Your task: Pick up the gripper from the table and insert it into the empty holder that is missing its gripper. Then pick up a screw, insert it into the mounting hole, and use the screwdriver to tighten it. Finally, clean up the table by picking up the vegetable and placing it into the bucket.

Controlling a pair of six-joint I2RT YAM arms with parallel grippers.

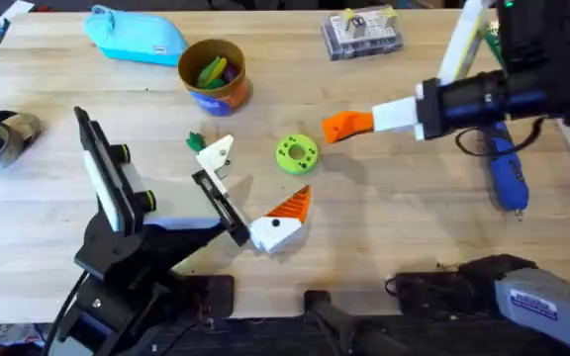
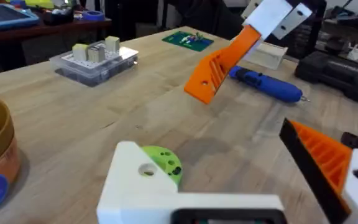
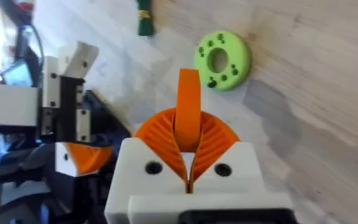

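Observation:
My right gripper (image 1: 372,120) hovers above the table right of the middle, shut on the gripper (image 1: 345,125), a solid orange piece. In the right wrist view the gripper (image 3: 189,102) sticks out from between the ribbed orange pads (image 3: 160,134). My left gripper (image 1: 255,183) stands open near the middle. One side is the empty holder (image 1: 221,150), a white block with a dark hole (image 2: 146,169). The other side bears an orange ribbed finger (image 1: 291,205). The blue screwdriver (image 1: 508,173) lies at the right. A small green vegetable (image 1: 195,141) lies beside the holder. The bucket (image 1: 213,71) stands at the back.
A green disc with holes (image 1: 296,154) lies between the two grippers. A light-blue pouch (image 1: 137,35) lies at the back left and a clear box of small parts (image 1: 362,33) at the back right. The bucket holds green and yellow items.

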